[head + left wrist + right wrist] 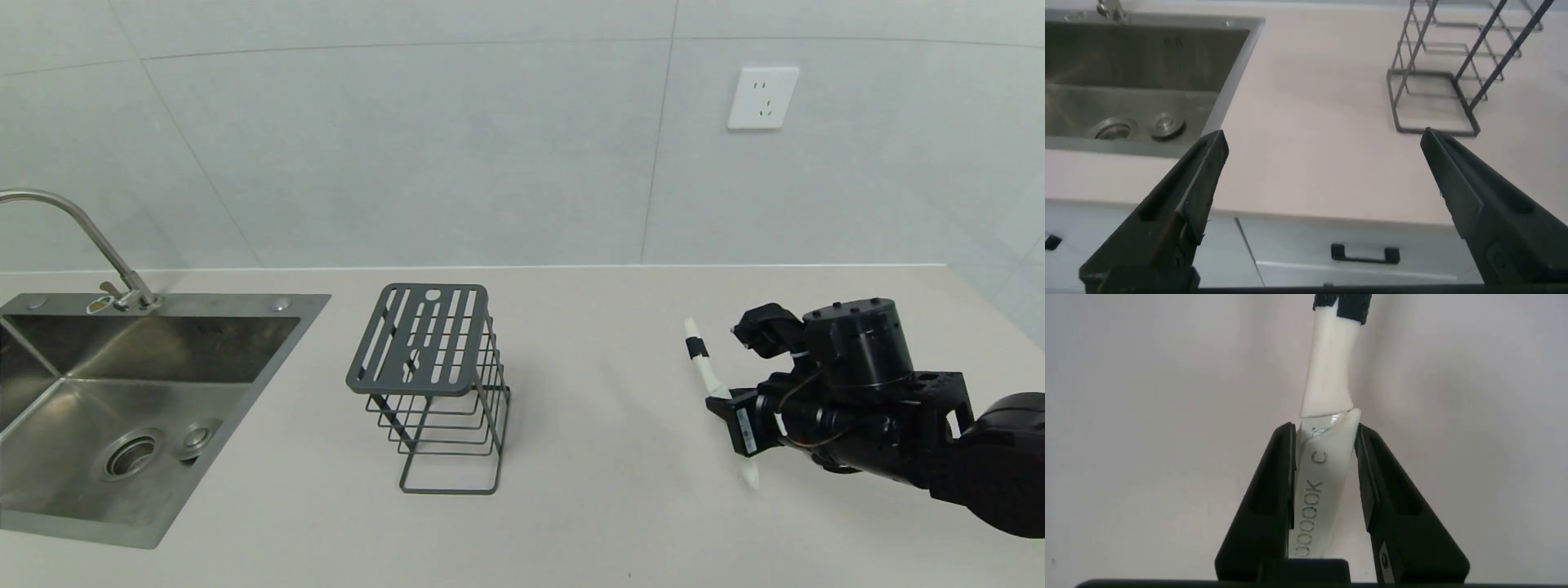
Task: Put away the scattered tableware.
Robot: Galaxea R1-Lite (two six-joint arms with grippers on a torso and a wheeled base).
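1. Right hand [735, 420] [1324, 441]: closed on the white utensil [709, 371] [1329, 367], one finger pressed against each side of its wider section.
2. Utensil location: over the desk [604, 425], at 3 o'clock from the wire rack [429, 384] and well apart from it. One end points toward 11 o'clock and carries a black band. The other end points toward 5 o'clock.
3. Concealed sections: in the head view the hand covers the middle of the utensil. In the right wrist view the frame edge cuts off the part beyond the black band. It cannot be determined whether the 5 o'clock tip touches the desk.
4. Markings: dark print runs along the utensil's wide section between the fingers, and the lower part of that print is covered. A white sticker on the right hand and a small label at the base of the faucet [129, 296] are too small to make out.
5. Left hand [1319, 151]: open, with its fingers [1184, 204] spread wide above the front edge of the desk and nothing between them.
6. Rack [1436, 130]: upright, with a slotted top plate. In the left wrist view its upper part is cut off.
7. Sink [245, 304] [1143, 90]: at 9 o'clock from the rack, with its left part out of frame. The faucet spout also runs out of frame.
8. Wall outlet [762, 98]: at 1 o'clock from the rack.
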